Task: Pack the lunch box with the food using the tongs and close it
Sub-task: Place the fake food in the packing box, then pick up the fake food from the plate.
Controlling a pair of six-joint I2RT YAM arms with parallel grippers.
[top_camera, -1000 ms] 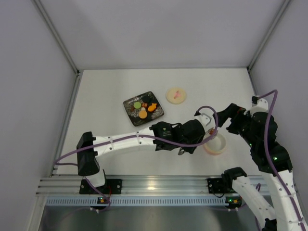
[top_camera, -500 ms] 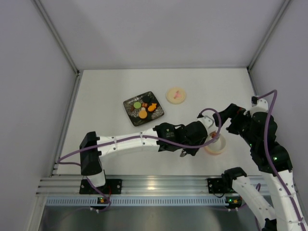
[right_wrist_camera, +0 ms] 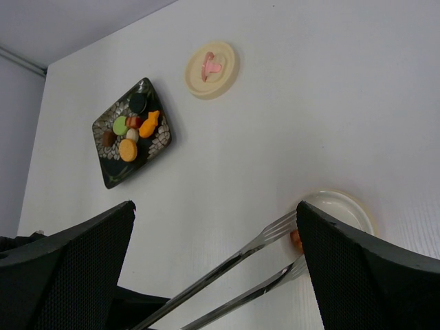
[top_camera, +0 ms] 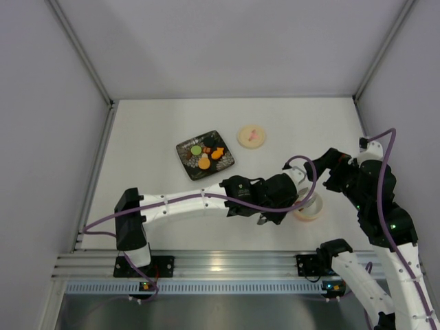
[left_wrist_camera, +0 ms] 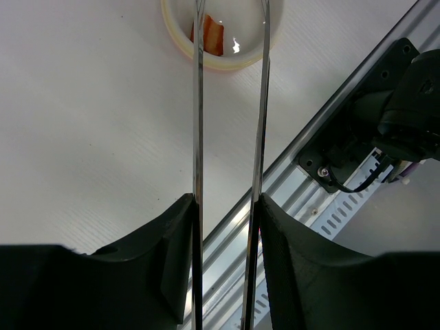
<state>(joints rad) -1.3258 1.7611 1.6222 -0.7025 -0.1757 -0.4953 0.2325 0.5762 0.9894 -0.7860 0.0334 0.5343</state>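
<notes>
My left gripper (left_wrist_camera: 227, 203) is shut on the tongs (left_wrist_camera: 198, 124), its fingers pressing the two silvery arms from outside. The tong tips reach over the round cream lunch box (left_wrist_camera: 227, 63), which stands by the table's near edge (top_camera: 309, 207). An orange piece of food (left_wrist_camera: 214, 36) lies inside the box between the spread tips, apart from the right-hand arm. More food (right_wrist_camera: 128, 149) sits on the dark patterned plate (right_wrist_camera: 159, 141). The cream lid (right_wrist_camera: 210, 60) with its pink mark lies flat beyond the plate. My right gripper (right_wrist_camera: 214, 206) hangs open just right of the box, holding nothing.
The aluminium rail (left_wrist_camera: 323, 137) and an arm base (left_wrist_camera: 405, 103) run close along the near side of the lunch box. Grey walls (top_camera: 62, 103) close in the table on the left, back and right. The plate (top_camera: 205, 155) and lid (top_camera: 251, 135) lie mid-table.
The left arm has shifted a little toward the lunch box and the near edge. The tong arms have spread wider, and the orange piece now lies in the box. The right arm is unmoved.
</notes>
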